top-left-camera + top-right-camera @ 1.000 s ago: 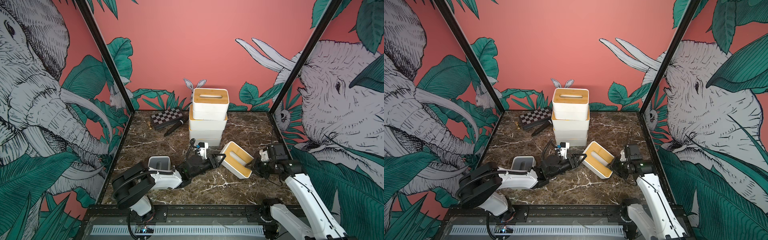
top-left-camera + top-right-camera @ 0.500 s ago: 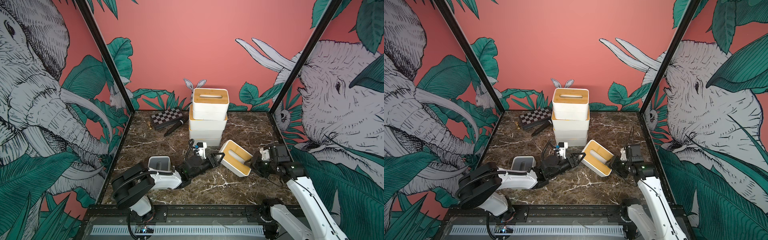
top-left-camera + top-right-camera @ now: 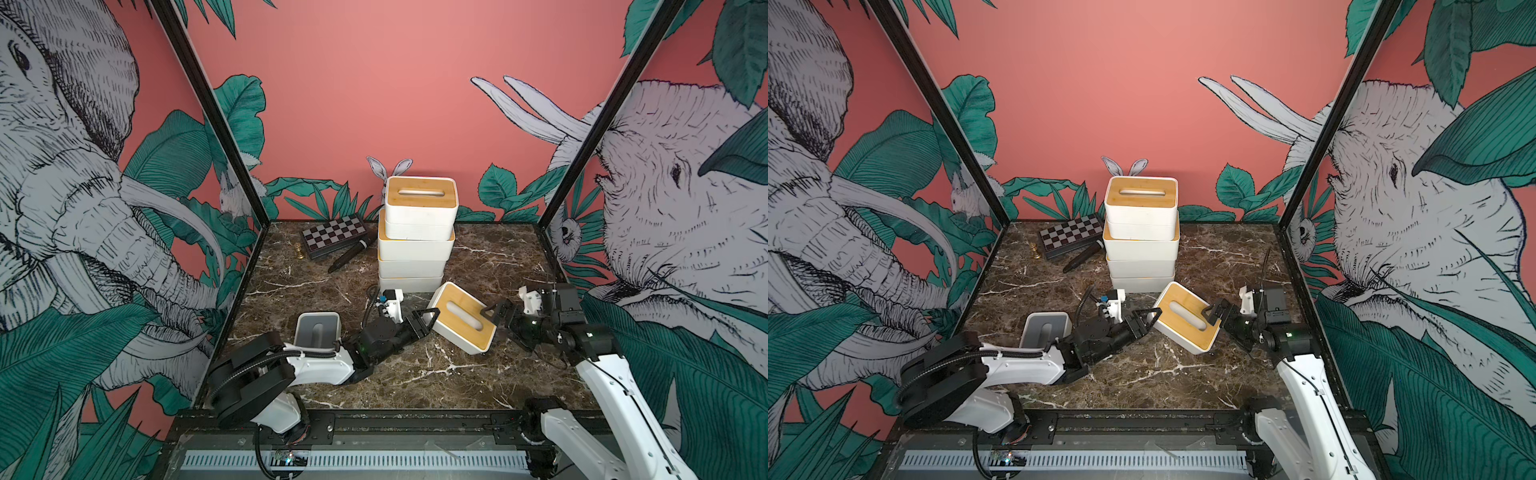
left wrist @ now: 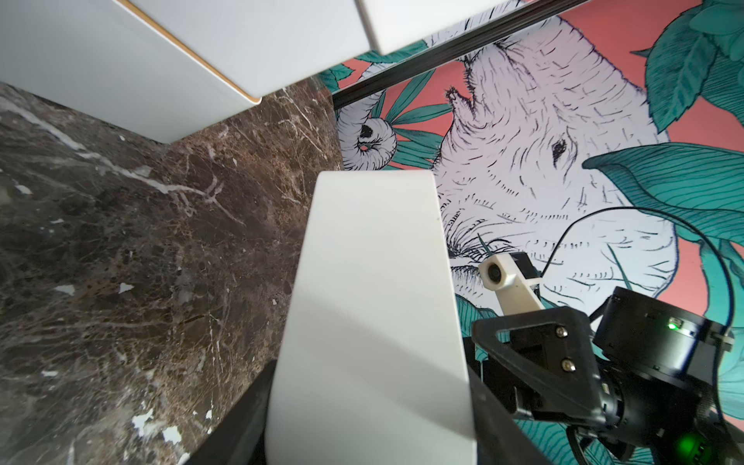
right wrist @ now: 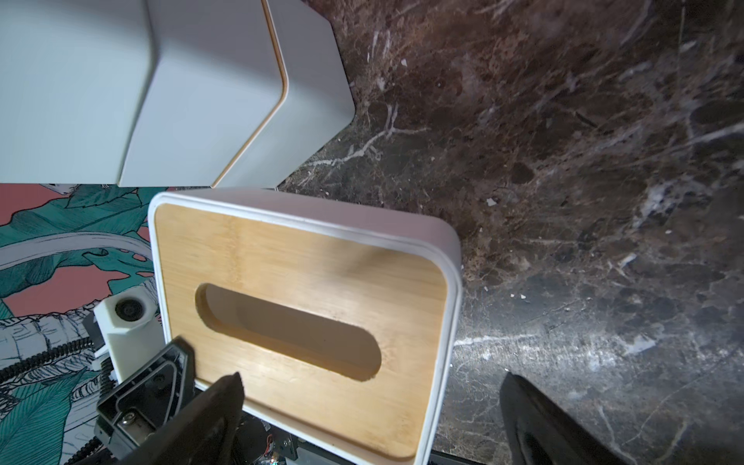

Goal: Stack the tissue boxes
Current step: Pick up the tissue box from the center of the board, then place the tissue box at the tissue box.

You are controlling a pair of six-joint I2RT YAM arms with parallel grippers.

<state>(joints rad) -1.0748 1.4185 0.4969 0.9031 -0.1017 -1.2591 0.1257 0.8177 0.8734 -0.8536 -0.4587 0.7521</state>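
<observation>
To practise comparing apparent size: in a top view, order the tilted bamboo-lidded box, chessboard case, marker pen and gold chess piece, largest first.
1. tilted bamboo-lidded box, though nearness to the camera helps it
2. chessboard case
3. marker pen
4. gold chess piece

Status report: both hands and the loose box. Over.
Left hand shut on tilted bamboo-lid box. Right hand open at its other end. Stack stands just behind. Grey-lid box beside left arm.

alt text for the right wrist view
A white tissue box with a bamboo oval-slotted lid fills the centre, the right tool's black fingers spread open before it. The left tool grips its edge; a stack of white boxes and dark marble table lie behind.
</observation>
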